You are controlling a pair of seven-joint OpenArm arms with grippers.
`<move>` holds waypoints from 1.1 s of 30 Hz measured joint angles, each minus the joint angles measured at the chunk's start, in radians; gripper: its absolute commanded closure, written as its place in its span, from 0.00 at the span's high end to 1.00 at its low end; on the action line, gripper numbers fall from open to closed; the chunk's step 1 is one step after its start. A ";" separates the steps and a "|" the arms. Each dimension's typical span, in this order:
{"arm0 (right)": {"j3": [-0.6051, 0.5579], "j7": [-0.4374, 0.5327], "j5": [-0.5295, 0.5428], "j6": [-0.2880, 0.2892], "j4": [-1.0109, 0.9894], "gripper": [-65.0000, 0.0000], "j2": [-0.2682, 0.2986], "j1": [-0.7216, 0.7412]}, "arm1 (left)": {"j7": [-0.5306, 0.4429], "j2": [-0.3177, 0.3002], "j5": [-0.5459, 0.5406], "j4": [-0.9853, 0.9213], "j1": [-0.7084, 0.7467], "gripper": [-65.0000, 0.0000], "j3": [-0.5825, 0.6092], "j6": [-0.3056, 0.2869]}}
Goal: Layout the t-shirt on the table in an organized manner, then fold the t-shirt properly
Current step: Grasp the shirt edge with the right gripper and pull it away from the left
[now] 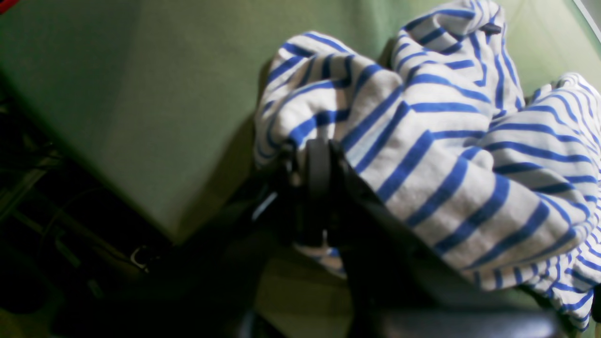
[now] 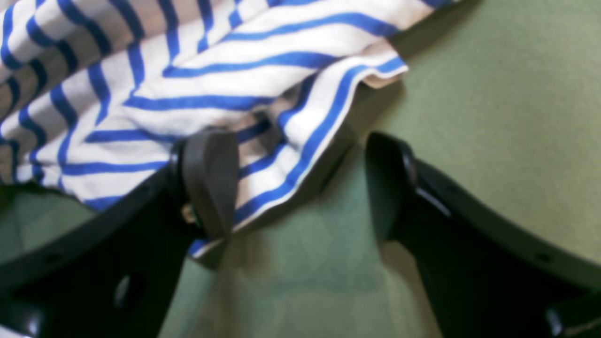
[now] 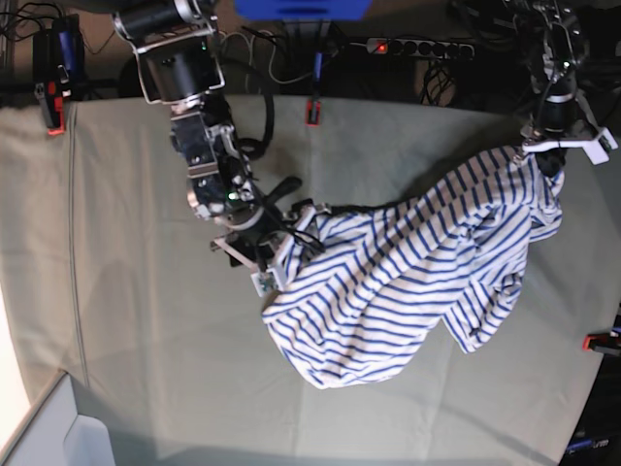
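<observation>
Striped t-shirt (image 3: 408,277) bunched on table (image 3: 146,330), left hand (image 1: 317,155) clamping a fold, right hand (image 2: 300,183) spread wide (one finger touching cloth)

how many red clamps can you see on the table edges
3: one clamp at the far left edge, one at the far edge's middle, one at the right edge of the table. Others may be hidden or out of view.

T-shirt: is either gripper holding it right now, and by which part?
The left gripper is shut on a bunched fold of the t-shirt at one end. The right gripper is open, one finger against the edge, holding nothing.
</observation>
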 measured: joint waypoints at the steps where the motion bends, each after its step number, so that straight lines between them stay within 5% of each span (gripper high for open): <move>1: 0.000 -0.003 0.000 0.000 0.000 0.57 -0.005 0.000 | -0.001 0.000 0.000 0.000 0.000 0.00 0.000 0.000; 7: 0.003 -0.011 0.004 0.000 -0.011 0.00 -0.012 0.001 | -0.003 0.000 0.000 -0.004 -0.005 0.01 0.000 0.000; 12: 0.128 -0.012 0.006 0.004 0.039 0.00 0.015 -0.024 | 0.003 0.000 -0.007 -0.003 -0.005 0.01 0.000 -0.002; 16: 0.319 -0.024 0.010 0.013 0.224 0.00 0.031 -0.182 | 0.012 0.002 -0.011 0.003 -0.016 0.01 0.003 -0.016; 22: 0.430 0.013 0.014 0.079 0.493 0.00 -0.003 -0.425 | 0.025 0.006 -0.011 0.003 -0.080 0.01 0.008 -0.019; 28: 0.485 0.137 0.007 0.093 0.581 0.00 -0.039 -0.606 | -0.001 0.005 -0.007 0.003 -0.101 0.32 0.053 0.005; 33: 0.584 0.151 0.005 0.093 0.504 0.00 -0.035 -0.595 | 0.002 0.060 -0.006 -0.002 -0.097 0.36 0.053 0.008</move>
